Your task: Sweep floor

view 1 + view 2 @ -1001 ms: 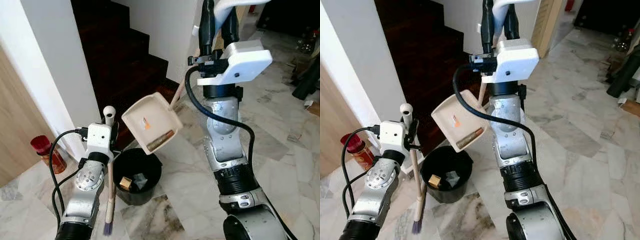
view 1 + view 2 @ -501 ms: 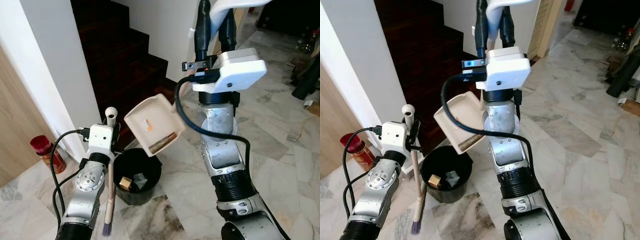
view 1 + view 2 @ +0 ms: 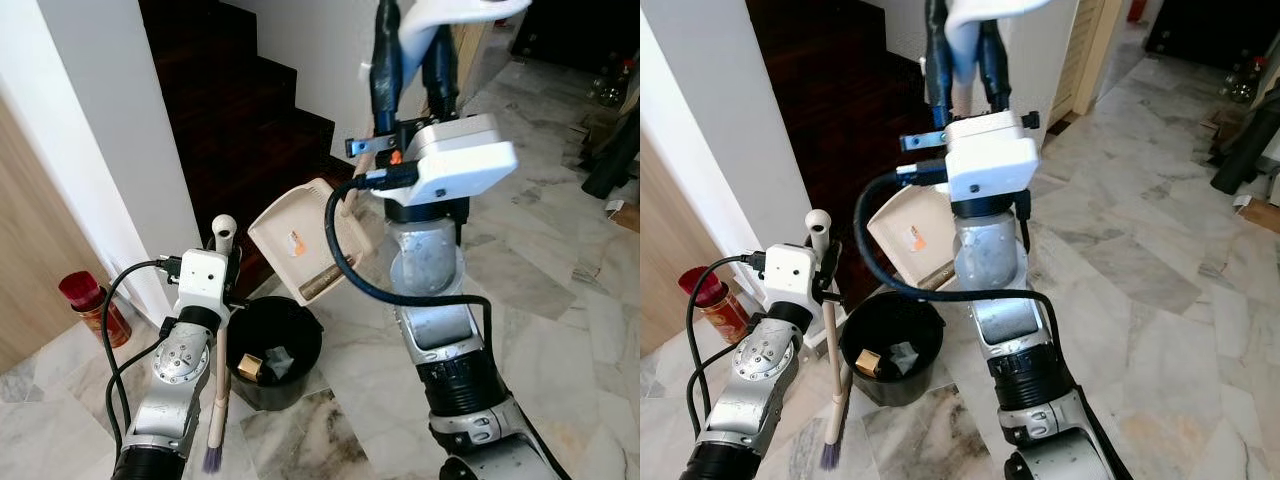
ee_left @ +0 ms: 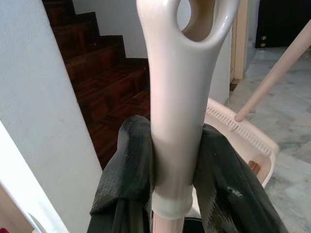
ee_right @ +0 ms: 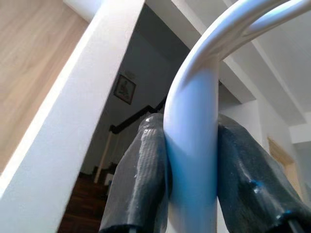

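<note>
My right gripper [image 3: 412,30] is raised high and shut on the white looped handle [image 5: 192,145] of a long-handled beige dustpan [image 3: 295,240]. The pan hangs tilted above a black bin [image 3: 300,335], with brown debris [image 3: 325,284] lying at its lower edge. Low on the left, my left gripper [image 3: 224,268] is shut on the beige handle [image 4: 177,121] of a small brush held upright. The brush's dark bristles [image 3: 212,459] point down at the marble floor beside the bin. Inside the bin lie a yellowish box [image 3: 250,366] and a dark scrap.
A dark wooden staircase [image 3: 245,110] rises behind the bin, and a white wall [image 3: 110,140] stands to its left. A red can [image 3: 88,300] sits on the floor by the wooden panel. Dark objects [image 3: 612,150] lie at the far right. Open marble floor [image 3: 560,300] spreads rightward.
My right wrist has swung to the left and the dustpan's tilt over the bin has hardly changed; the debris is still in the pan. The left arm and brush stay put.
</note>
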You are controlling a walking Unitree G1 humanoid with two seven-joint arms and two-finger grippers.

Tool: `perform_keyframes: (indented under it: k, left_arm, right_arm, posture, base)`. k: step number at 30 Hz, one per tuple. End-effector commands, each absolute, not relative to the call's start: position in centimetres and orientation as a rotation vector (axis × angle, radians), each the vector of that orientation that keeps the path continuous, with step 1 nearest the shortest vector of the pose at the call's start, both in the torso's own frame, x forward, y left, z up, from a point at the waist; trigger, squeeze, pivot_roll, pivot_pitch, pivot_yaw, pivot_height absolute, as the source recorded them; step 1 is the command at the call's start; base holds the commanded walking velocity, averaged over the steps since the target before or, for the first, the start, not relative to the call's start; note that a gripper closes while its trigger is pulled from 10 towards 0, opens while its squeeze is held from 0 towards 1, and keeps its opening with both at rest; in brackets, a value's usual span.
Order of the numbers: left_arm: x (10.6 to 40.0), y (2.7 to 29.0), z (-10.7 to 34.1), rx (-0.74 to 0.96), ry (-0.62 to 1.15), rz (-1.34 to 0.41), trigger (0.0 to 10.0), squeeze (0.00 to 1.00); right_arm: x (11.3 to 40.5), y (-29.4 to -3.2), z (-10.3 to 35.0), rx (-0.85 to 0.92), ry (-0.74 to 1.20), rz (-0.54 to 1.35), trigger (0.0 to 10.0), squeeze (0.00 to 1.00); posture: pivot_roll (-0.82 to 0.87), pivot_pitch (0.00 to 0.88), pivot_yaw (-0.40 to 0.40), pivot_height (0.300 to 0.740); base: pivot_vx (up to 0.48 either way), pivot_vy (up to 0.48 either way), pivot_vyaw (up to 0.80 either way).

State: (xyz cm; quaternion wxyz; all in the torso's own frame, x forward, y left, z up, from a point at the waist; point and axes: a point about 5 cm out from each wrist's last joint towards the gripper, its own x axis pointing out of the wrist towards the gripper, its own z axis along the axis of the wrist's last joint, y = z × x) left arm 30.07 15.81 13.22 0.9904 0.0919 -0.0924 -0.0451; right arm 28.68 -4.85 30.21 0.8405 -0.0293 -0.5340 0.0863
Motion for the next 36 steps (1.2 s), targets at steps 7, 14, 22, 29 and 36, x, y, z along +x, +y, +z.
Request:
perform_keyframes:
  k: [7,14,22,29,36]
  left_arm:
    - [29.9,15.3,14.8,0.206,-0.27,-0.12,10.0,0.0]
    - [29.9,15.2,14.8,0.207,-0.272,-0.127,10.0,0.0]
    - [30.0,15.1,14.8,0.214,-0.275,-0.135,10.0,0.0]
    - [30.0,15.1,14.8,0.216,-0.275,-0.137,10.0,0.0]
    - [30.0,15.0,14.6,0.219,-0.273,-0.143,10.0,0.0]
  right_arm:
    - [25.9,-3.3,31.5,-0.018,-1.276,0.322,10.0,0.0]
    - [25.5,-3.0,31.6,-0.02,-1.292,0.361,10.0,0.0]
    - [24.5,-2.3,31.7,-0.071,-1.359,0.421,10.0,0.0]
    - [24.3,-2.2,31.6,-0.07,-1.358,0.429,10.0,0.0]
    - [25.9,-3.3,31.2,-0.125,-1.29,0.335,10.0,0.0]
  posture:
    - [0.12,0.014,-0.058,0.74]
    - [0.12,0.013,-0.057,0.74]
    - [0.12,0.008,-0.057,0.74]
    - [0.12,0.007,-0.058,0.74]
    - [0.12,0.004,-0.058,0.74]
  base:
    - [0.0,0.0,0.0]
    - [0.0,0.0,0.0]
    - [0.0,0.0,0.0]
    - [0.0,0.0,0.0]
    - [0.0,0.0,0.0]
